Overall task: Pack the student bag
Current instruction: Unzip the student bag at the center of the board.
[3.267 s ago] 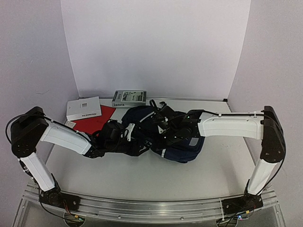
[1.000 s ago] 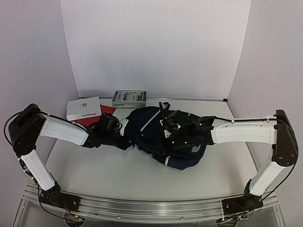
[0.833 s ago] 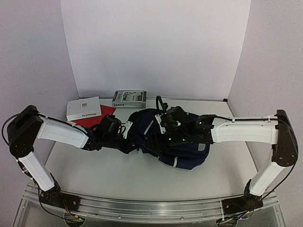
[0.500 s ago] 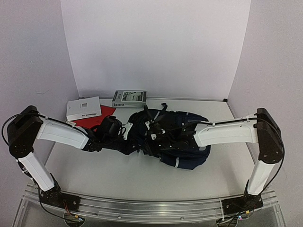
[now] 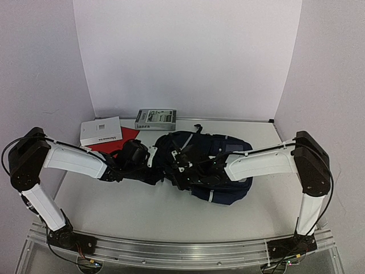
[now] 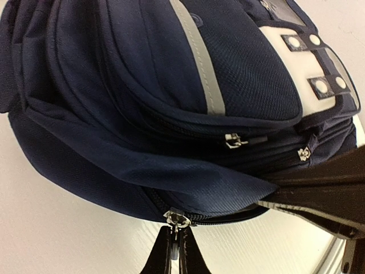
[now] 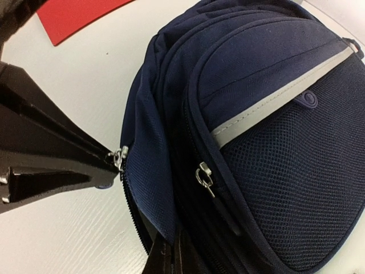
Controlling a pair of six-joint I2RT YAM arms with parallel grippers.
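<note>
The student bag [image 5: 219, 165], navy blue with a white stripe and a light grey buckled flap, lies on its side mid-table. It fills the left wrist view [image 6: 171, 85] and the right wrist view [image 7: 262, 114]. My left gripper [image 5: 157, 167] is at the bag's left end, shut [image 6: 175, 251] on a silver zipper pull [image 6: 177, 219] of the main compartment. My right gripper [image 5: 175, 169] is right beside it, shut [image 7: 174, 257] on the navy fabric edge next to the zipper [image 7: 154, 188]. The zipper pull [image 7: 120, 157] sits at the tip of the left fingers [image 7: 51, 165].
A white box [image 5: 100, 131], a red sheet [image 5: 117, 142] and a grey book [image 5: 155, 119] lie at the back left, behind the left arm. The red sheet also shows in the right wrist view [image 7: 80, 14]. White walls enclose the back and sides.
My right gripper has moved left across the bag to its left end and closed on the fabric edge. The bag has shifted and flattened slightly. The left gripper stays on the zipper pull.
</note>
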